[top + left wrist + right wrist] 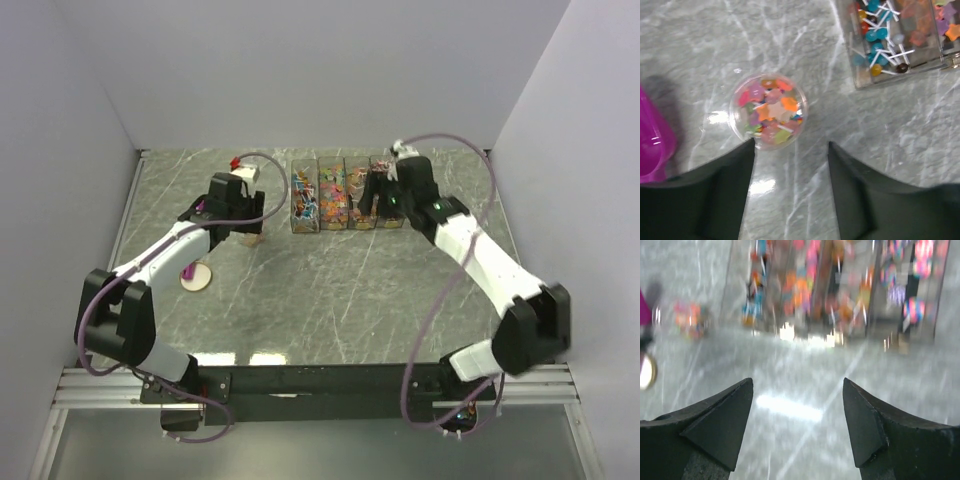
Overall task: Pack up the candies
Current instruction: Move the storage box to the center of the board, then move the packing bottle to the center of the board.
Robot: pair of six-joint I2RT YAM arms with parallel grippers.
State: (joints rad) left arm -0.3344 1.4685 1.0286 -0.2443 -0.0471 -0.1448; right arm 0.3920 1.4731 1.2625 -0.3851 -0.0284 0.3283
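Note:
The candies (769, 111) are small and mixed in colour, and fill a round clear cup (254, 237) standing on the marble table. In the left wrist view my left gripper (790, 145) hovers over the table just near the cup's edge. Its jaws are open with nothing between them, and the left finger (730, 190) overlaps the cup's rim. More candies (345, 195) lie in a row of clear bins at the back. My right gripper (796, 385) is open and empty over bare table in front of those bins (840, 285); its view is blurred.
A magenta scoop (652, 145) lies left of the cup, partly on a round tan lid (196, 278). One clear bin (895, 40) holds lollipops with white sticks. White walls enclose the table on three sides.

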